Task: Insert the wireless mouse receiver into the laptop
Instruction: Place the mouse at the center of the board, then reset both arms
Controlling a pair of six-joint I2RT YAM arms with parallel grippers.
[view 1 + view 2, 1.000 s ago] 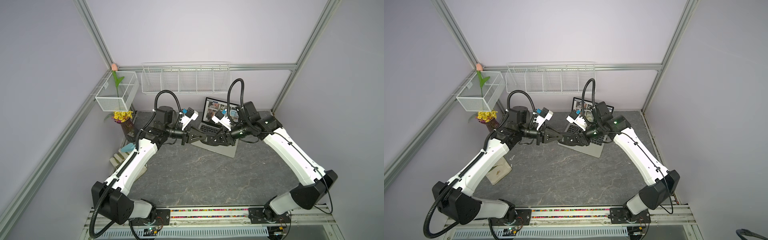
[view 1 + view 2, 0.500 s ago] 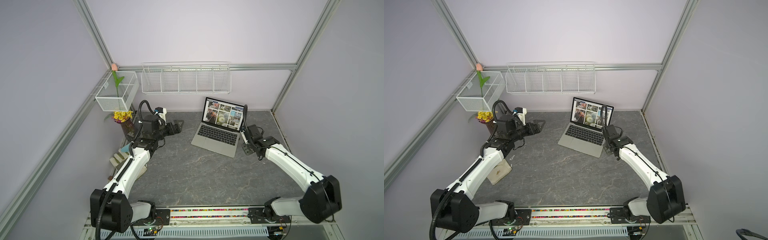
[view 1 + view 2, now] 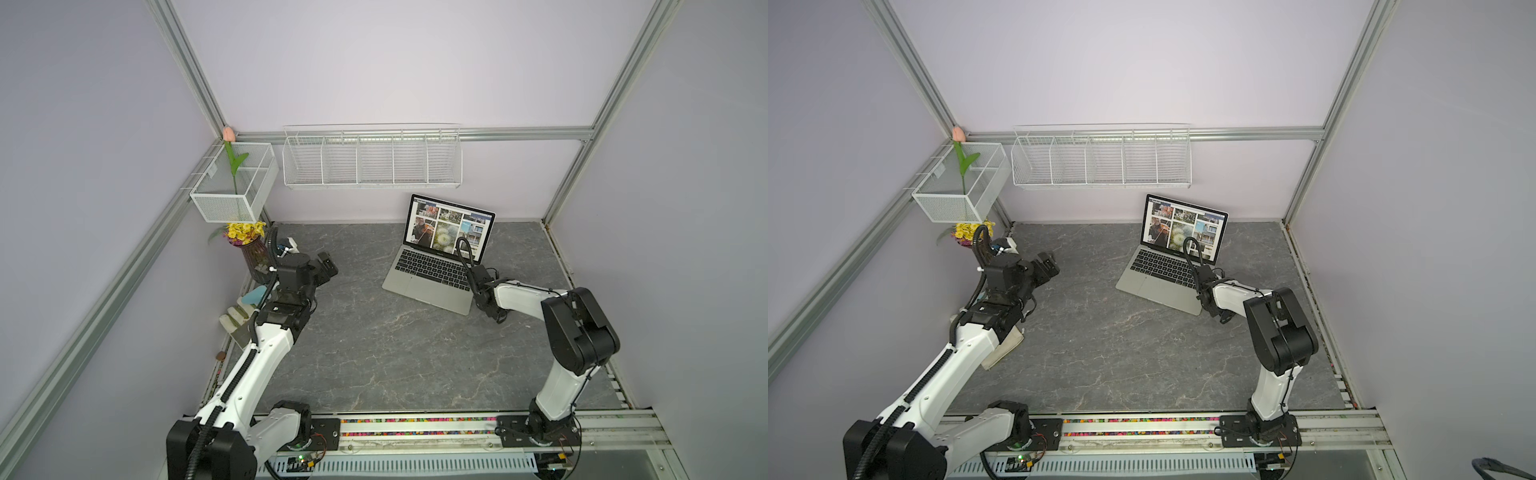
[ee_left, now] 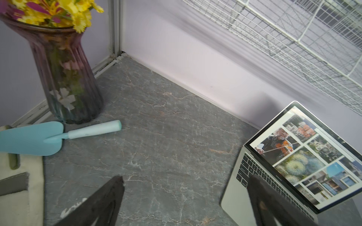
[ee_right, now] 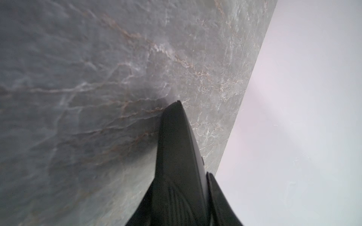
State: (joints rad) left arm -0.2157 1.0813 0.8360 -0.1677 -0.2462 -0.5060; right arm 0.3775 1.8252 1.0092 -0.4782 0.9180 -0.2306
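left claw (image 4: pixel 187 177) spread wide, veined tabletop (image 4: pixel 156 137), silver laptop (image 4: pixel 232 195)

Left tool (image 4: pixel 186 177) wide open, empty.

1 laptop (image 3: pixel 415 286), 1 vase (image 3: pixel 254 258), 2 baskets (image 3: pixel 372 166).

The tabletop (image 3: pixel 374 353) is grey, veined stone-look, matt. The laptop (image 3: pixel 432 293) has a smooth silver, metal-looking body and a glossy screen (image 3: pixel 449 230). The vase (image 4: pixel 68 78) is ribbed purple-tinted glass (shiny, see-through). The trowel (image 4: pixel 29 139) looks like smooth pale-blue plastic. The wire shelf (image 3: pixel 370 166) is white coated wire. The cloth (image 4: pixel 35 195) is cream and matt.
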